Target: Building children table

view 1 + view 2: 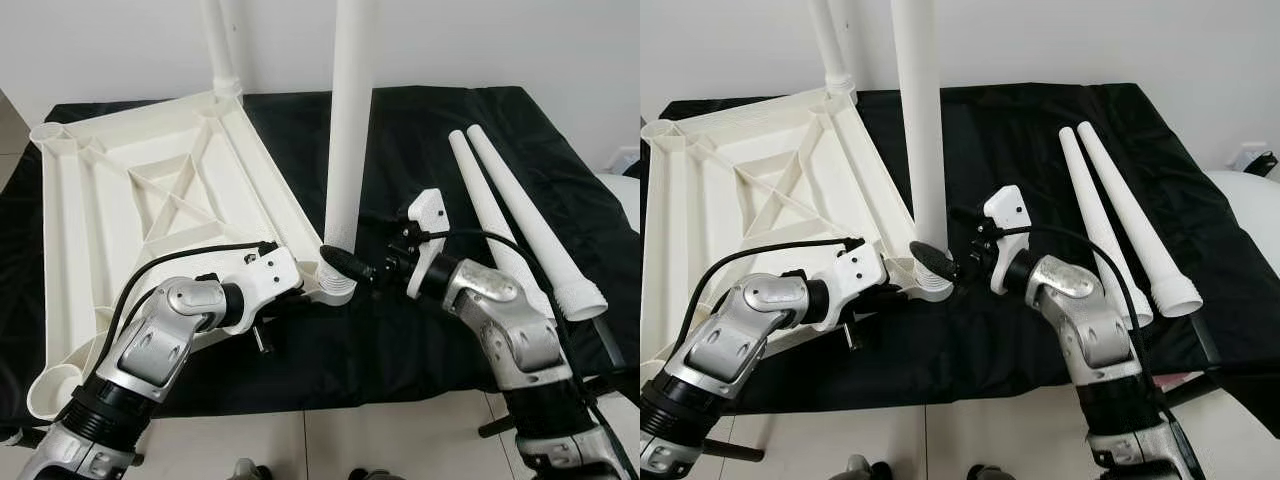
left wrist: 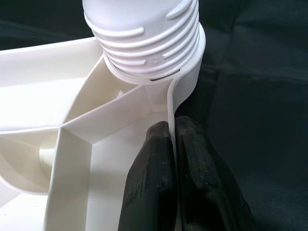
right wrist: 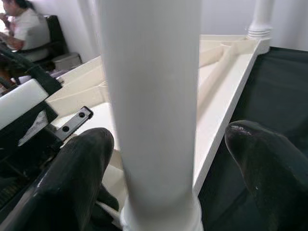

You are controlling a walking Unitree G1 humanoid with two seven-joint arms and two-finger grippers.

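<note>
A black cloth (image 1: 420, 150) covers the work surface. On it lies an upside-down white plastic ribbed tabletop (image 1: 150, 200). The left gripper (image 2: 174, 144) pinches its thin rim beside the corner socket, where a white plastic tube leg (image 1: 350, 120) stands upright between the right gripper's (image 3: 168, 159) spread fingers (image 3: 77, 183), untouched.

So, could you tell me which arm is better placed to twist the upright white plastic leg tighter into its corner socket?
The right. The right gripper is open around the upright white plastic leg, while the left gripper is pinching the rim of the white ribbed tabletop, steadying it.
</note>
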